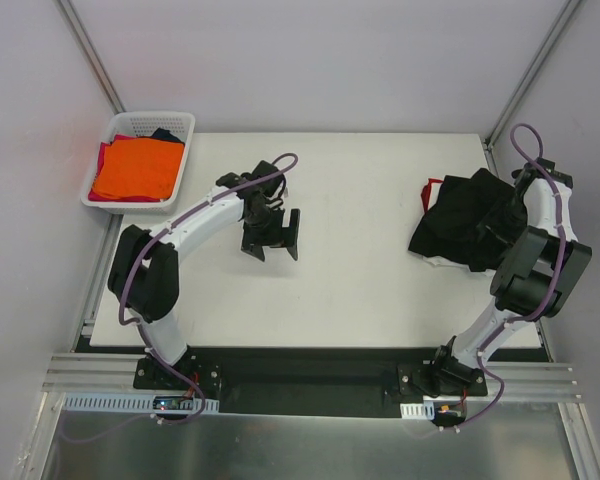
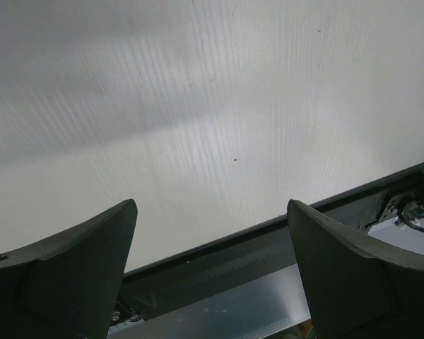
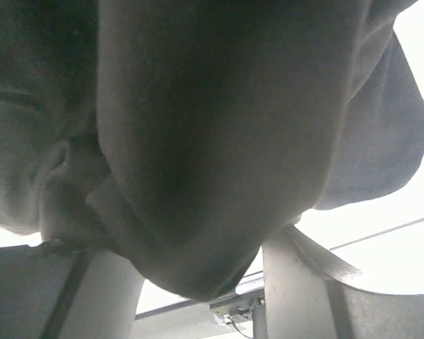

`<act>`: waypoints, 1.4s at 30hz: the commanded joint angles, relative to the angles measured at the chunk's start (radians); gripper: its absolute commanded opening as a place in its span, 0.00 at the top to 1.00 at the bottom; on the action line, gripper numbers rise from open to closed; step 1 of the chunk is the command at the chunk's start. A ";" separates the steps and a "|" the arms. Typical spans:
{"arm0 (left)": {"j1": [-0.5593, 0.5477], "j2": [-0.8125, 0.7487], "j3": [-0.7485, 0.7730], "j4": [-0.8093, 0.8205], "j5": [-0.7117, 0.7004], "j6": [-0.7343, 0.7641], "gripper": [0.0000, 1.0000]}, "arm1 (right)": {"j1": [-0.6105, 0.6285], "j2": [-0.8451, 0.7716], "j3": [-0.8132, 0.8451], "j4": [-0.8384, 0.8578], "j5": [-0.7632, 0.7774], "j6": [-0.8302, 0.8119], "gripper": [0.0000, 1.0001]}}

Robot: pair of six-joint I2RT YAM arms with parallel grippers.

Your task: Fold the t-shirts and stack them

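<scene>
white table [image 1: 360,290] is mostly bare. left gripper [image 1: 273,242] hangs over it with jaws apart, probably waiting. right gripper [image 1: 495,222] is closing on a thick fold of the black shirt [image 1: 450,230] at the right edge, i think to spread it. orange shirt [image 1: 132,168] lies folded in the basket [image 1: 160,118].

No writing, label, brand, number or sign can be read on the black t-shirt [image 1: 458,228], the orange t-shirt [image 1: 135,168] or the white basket [image 1: 150,118].
</scene>
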 commanded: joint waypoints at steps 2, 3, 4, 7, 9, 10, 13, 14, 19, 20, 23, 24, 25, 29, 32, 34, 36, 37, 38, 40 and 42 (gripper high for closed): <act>0.013 0.032 0.069 -0.031 0.005 0.031 0.12 | -0.012 -0.025 0.066 -0.053 0.035 0.002 0.45; 0.014 0.040 0.075 -0.032 0.002 0.033 0.12 | -0.017 -0.038 0.070 -0.070 0.061 0.016 0.48; 0.013 0.041 0.084 -0.036 0.000 0.033 0.12 | -0.022 -0.046 0.075 -0.105 0.075 0.030 0.56; 0.016 0.055 0.099 -0.040 -0.003 0.034 0.12 | -0.028 -0.078 0.093 -0.156 0.109 0.056 0.86; 0.014 0.064 0.108 -0.042 -0.003 0.039 0.12 | -0.028 -0.091 0.104 -0.165 0.115 0.057 0.99; 0.016 0.066 0.118 -0.043 -0.003 0.040 0.12 | -0.028 -0.092 0.110 -0.178 0.118 0.053 0.99; 0.017 0.067 0.127 -0.051 -0.009 0.050 0.12 | -0.032 -0.091 0.127 -0.198 0.141 0.044 0.99; 0.016 0.069 0.128 -0.057 -0.012 0.051 0.12 | -0.034 -0.094 0.130 -0.201 0.144 0.044 0.99; 0.019 0.052 0.121 -0.069 -0.026 0.066 0.12 | -0.054 -0.112 0.097 -0.207 0.173 0.039 0.98; 0.019 0.049 0.119 -0.071 -0.035 0.073 0.12 | -0.057 -0.112 0.087 -0.208 0.169 0.038 0.97; 0.022 0.044 0.121 -0.080 -0.047 0.083 0.12 | -0.055 -0.114 0.034 -0.205 0.162 0.036 0.87; 0.023 0.043 0.119 -0.083 -0.053 0.085 0.12 | -0.057 -0.117 0.015 -0.198 0.165 0.036 0.86; 0.025 0.043 0.122 -0.085 -0.055 0.088 0.12 | -0.057 -0.120 0.001 -0.192 0.162 0.036 0.79; 0.028 0.038 0.130 -0.092 -0.060 0.094 0.12 | -0.057 -0.121 -0.039 -0.192 0.132 0.037 0.29; 0.029 0.037 0.147 -0.103 -0.067 0.094 0.12 | -0.057 -0.160 -0.011 -0.178 0.091 0.053 0.15; 0.029 0.035 0.171 -0.111 -0.070 0.094 0.12 | -0.058 -0.184 0.049 -0.161 0.045 0.062 0.07; 0.029 0.035 0.193 -0.129 -0.072 0.088 0.12 | -0.057 -0.181 0.125 -0.158 -0.041 0.068 0.07; 0.030 0.035 0.222 -0.137 -0.073 0.085 0.12 | -0.057 -0.177 0.145 -0.158 -0.071 0.070 0.20; 0.031 0.037 0.239 -0.152 -0.067 0.077 0.12 | -0.054 -0.174 0.165 -0.156 -0.151 0.067 0.28; 0.034 0.043 0.303 -0.172 -0.060 0.066 0.12 | -0.045 -0.177 0.199 -0.152 -0.190 0.062 0.59; 0.040 0.053 0.379 -0.204 -0.040 0.044 0.12 | -0.035 -0.216 0.196 -0.114 -0.221 0.048 0.57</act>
